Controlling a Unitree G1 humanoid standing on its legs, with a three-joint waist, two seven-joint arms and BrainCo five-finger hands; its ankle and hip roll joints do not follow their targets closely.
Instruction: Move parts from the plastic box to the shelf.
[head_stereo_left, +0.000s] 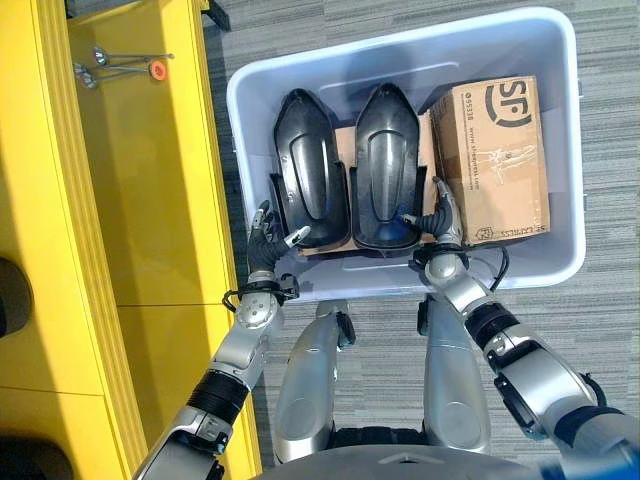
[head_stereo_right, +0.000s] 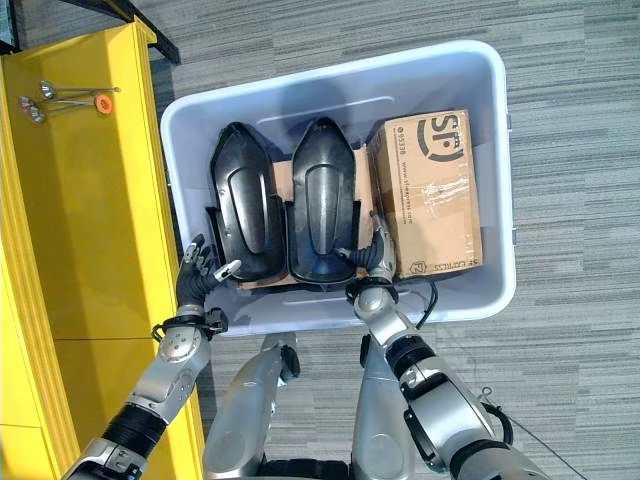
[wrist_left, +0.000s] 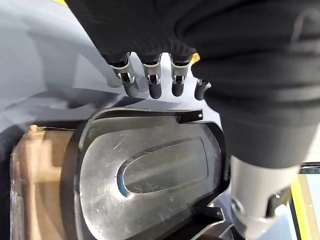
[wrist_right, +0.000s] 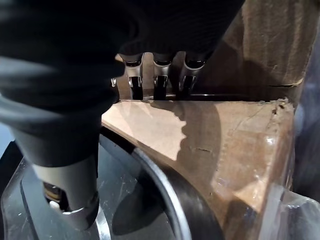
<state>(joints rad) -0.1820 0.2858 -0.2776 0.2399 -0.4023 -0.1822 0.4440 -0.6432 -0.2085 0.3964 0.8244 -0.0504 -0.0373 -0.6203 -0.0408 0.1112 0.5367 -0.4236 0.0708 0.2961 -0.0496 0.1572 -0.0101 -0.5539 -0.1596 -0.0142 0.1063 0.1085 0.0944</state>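
Looking down, we list what we see:
Floor: grey striped carpet (head_stereo_left: 400, 330) lies under everything, below and to the outer side of both hands.
Shelf: a yellow shelf (head_stereo_left: 150, 220) runs along the outer side of our left hand (head_stereo_left: 265, 238), just beside it.
Shelf items: metal spoon-like pieces with an orange disc (head_stereo_left: 157, 68) lie on the shelf, well ahead of the left hand; we cannot count the metal pieces.
Plastic box: one pale blue-grey plastic box (head_stereo_left: 560, 120) stands on the carpet ahead of both hands.
Parts: two black molded parts (head_stereo_left: 310, 170) lie side by side in the box, between the two hands.
Cardboard box: one brown cardboard box (head_stereo_left: 500, 160) lies in the plastic box, just beyond our right hand (head_stereo_left: 440, 222) on its outer side.
More cardboard: another brown box (head_stereo_left: 345, 135) shows under the two parts.
Writing: dark print and a drawing mark the cardboard box's top.
Left hand: fingers spread and relaxed at the near end of the left part, holding nothing.
Right hand: fingers straight, reaching down between the right part and the cardboard box; we see nothing gripped.
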